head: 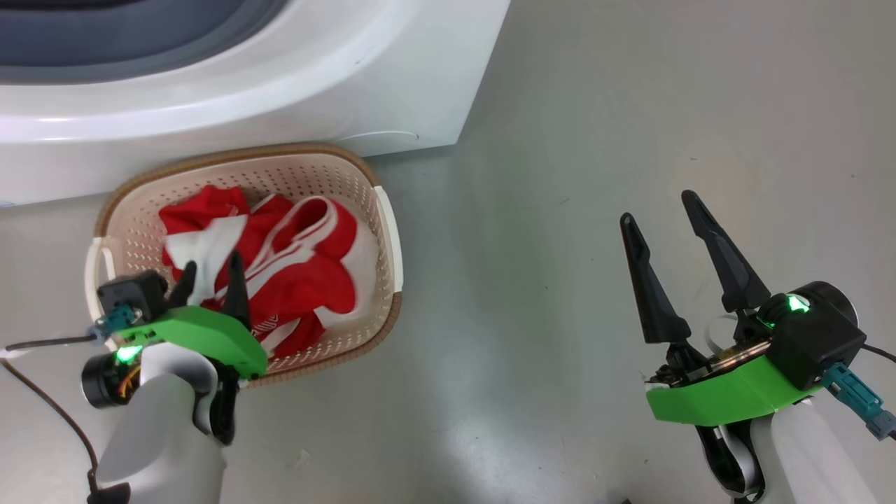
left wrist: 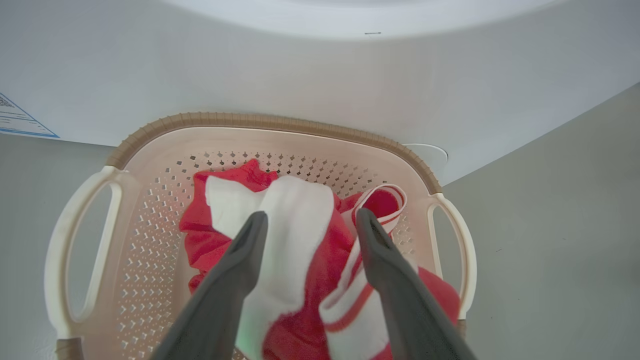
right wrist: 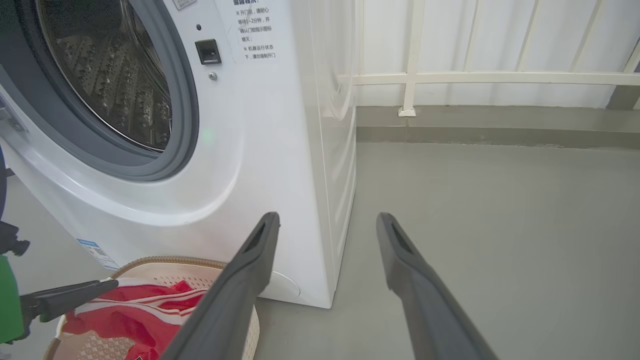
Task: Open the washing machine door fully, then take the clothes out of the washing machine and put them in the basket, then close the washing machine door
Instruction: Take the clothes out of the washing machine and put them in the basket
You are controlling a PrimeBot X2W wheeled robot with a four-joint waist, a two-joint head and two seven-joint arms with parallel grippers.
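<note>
we see the red jerseys heaped in the basket, its long axis along the washing machine front; left gripper jaws apart above them, right gripper jaws wide apart, past the machine's corner.

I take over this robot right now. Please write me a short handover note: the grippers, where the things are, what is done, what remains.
Left gripper: open, fingers spread over the red jerseys lying in the basket; no grip visible.
Right gripper: open, empty, above the floor.
The basket stands on the floor, close in front of the washing machine.
Done: the machine's opening is uncovered and the jerseys are in the basket.
Left: the visible part of the drum looks empty, but check the rest, then close the door.
</note>
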